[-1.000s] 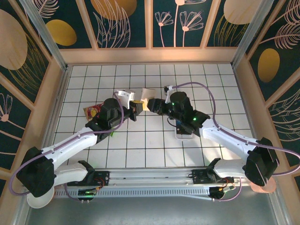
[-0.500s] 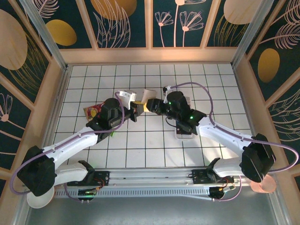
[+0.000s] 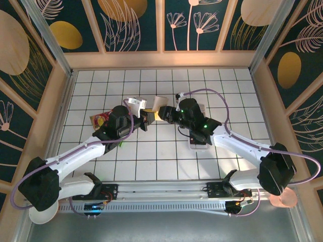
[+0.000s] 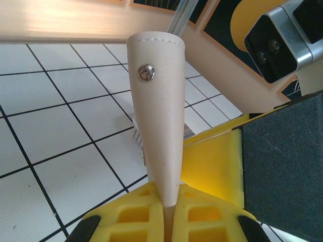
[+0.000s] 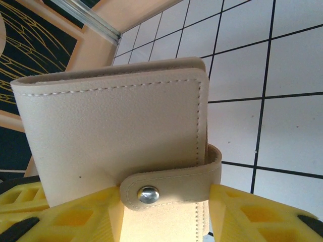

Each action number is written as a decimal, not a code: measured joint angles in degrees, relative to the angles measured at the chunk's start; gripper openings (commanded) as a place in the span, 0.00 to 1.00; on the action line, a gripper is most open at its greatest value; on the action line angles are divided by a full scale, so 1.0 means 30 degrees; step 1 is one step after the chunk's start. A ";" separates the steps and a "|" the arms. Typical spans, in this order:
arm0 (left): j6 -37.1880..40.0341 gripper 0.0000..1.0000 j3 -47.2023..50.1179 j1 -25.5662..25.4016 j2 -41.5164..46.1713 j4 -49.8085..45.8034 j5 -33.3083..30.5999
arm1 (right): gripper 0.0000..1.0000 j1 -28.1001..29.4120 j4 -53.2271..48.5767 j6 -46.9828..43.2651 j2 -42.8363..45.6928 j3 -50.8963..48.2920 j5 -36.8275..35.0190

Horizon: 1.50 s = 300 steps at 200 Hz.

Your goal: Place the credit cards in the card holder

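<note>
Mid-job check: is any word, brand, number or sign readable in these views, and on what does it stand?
No text is legible in these views.
card holder: plain beige, no brand; its snap stud shows no marking.
red and yellow packet: has print, too small to read.

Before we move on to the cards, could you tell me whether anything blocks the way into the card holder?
Yes: the holder is folded shut, with its snap tab fastened across the front, so the inside is closed off. The left gripper is pinching its edge.
</note>
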<state>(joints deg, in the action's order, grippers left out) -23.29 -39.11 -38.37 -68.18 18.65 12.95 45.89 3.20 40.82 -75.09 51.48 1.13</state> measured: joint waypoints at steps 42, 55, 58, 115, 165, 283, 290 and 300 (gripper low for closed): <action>-0.0051 0.00 0.0189 0.0000 0.0109 -0.0036 -0.0386 | 0.33 0.0219 -0.0124 0.0000 0.0000 0.0000 -0.0787; -0.0044 0.00 0.0189 0.0000 0.0109 -0.0117 -0.0510 | 0.32 0.0204 -0.0204 0.0007 0.0000 0.0000 -0.0962; -0.0044 0.00 0.0182 0.0000 0.0109 -0.0153 -0.0539 | 0.30 0.0204 -0.0226 0.0015 0.0000 -0.0007 -0.0984; -0.0051 0.00 0.0175 -0.0022 0.0102 -0.0430 -0.0911 | 0.29 -0.0160 -0.0729 0.0015 -0.0357 -0.0182 -0.1814; -0.0189 0.00 0.0182 -0.0022 0.0102 -0.0299 -0.0831 | 0.30 -0.0248 -0.1246 0.0007 -0.1144 -0.0182 -0.1902; -0.3351 0.00 0.1428 -0.0022 0.0073 -0.0240 0.0262 | 0.32 -0.0525 -0.0561 -0.0488 -0.0372 -0.1268 -0.2069; -0.3490 0.00 0.1530 -0.0022 0.0087 -0.0248 0.0262 | 0.30 -0.0576 -0.0517 -0.0488 -0.0379 -0.1341 -0.2011; -0.3643 0.00 0.1617 -0.0022 0.0102 -0.0255 0.0248 | 0.30 -0.0648 -0.0474 -0.0488 -0.0401 -0.1413 -0.1931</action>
<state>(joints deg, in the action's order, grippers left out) -34.22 -34.26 -38.44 -67.88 17.89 13.69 43.94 1.78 39.35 -76.29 47.24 -4.67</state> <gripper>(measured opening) 0.051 0.305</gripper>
